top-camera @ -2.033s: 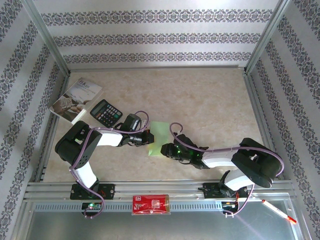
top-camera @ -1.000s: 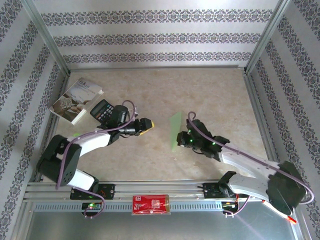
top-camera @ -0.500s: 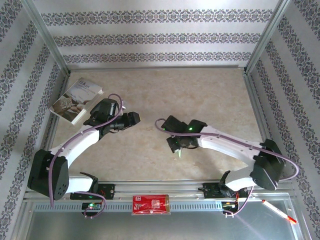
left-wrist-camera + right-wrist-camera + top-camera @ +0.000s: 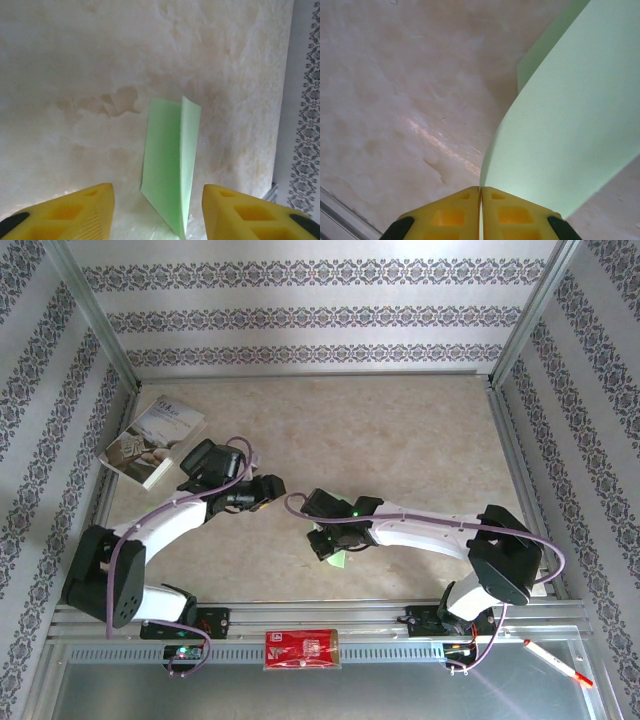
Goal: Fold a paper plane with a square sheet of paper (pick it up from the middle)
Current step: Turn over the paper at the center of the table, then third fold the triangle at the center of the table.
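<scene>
The square sheet of paper (image 4: 339, 561) is light green and folded into two leaves. My right gripper (image 4: 325, 543) is shut on its lower edge, and in the right wrist view the sheet (image 4: 570, 125) curves up and to the right from between the yellow fingers of the gripper (image 4: 480, 192). My left gripper (image 4: 268, 490) hovers open to the left of it, pointing at it. In the left wrist view the sheet (image 4: 167, 160) stands upright on edge ahead of the left gripper (image 4: 157, 212), apart from both fingers. The paper plane is out of view.
A grey-white printed booklet (image 4: 150, 438) lies at the far left of the beige table (image 4: 400, 430). A red flat packet (image 4: 302, 650) sits on the front rail and a pen (image 4: 556, 661) at the lower right. Metal frame rails border the table.
My right arm has risen a little with the paper in its gripper. The left gripper drew back slightly to the left.
</scene>
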`<act>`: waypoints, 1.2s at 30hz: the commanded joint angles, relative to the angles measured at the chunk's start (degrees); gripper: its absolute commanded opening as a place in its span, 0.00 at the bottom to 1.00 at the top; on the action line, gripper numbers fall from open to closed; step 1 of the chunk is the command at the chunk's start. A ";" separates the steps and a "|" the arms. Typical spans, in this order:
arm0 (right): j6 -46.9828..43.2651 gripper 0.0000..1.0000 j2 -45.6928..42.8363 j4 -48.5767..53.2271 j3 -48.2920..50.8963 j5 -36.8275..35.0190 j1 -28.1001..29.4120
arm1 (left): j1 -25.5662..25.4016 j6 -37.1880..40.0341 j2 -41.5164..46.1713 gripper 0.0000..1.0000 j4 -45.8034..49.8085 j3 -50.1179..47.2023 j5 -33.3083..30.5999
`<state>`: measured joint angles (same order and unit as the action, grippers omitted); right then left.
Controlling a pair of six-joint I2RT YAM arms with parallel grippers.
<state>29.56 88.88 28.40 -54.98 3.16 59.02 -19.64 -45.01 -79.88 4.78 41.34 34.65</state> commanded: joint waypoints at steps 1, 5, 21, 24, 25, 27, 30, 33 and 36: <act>1.80 0.10 0.09 -7.12 3.13 2.98 0.39 | -2.07 -4.41 -3.18 0.45 -7.92 -0.61 4.04; 1.54 0.09 -1.22 -12.75 7.00 4.47 0.48 | -4.64 -6.74 -7.44 0.38 -11.78 1.01 5.51; 2.88 0.08 -2.84 -21.54 13.45 5.92 0.56 | -11.74 -10.58 -25.53 0.29 -20.24 8.84 9.39; 2.74 0.09 -3.19 -21.46 13.82 6.15 0.57 | -11.66 -8.61 -27.05 0.29 -18.07 9.98 9.20; 2.61 0.10 -3.21 -21.52 13.85 6.20 0.43 | -11.66 -7.75 -27.40 0.29 -16.92 10.32 8.91; 2.40 0.11 -3.19 -21.63 14.02 6.42 0.30 | -11.65 -6.44 -27.79 0.29 -15.50 10.32 8.28; 2.43 0.14 -2.85 -22.19 14.38 7.21 -0.27 | -11.67 -5.38 -28.27 0.29 -14.72 9.69 7.63; 2.44 0.17 -2.83 -22.65 14.47 7.70 -0.56 | -11.65 -5.12 -28.53 0.28 -14.84 9.15 7.49; 2.36 0.19 -3.22 -22.93 14.80 7.91 -0.70 | -11.65 -4.02 -28.49 0.28 -13.72 9.47 7.03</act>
<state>31.62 87.02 6.68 -40.84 10.02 58.94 -30.81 -51.59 -107.42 -10.98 50.28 42.65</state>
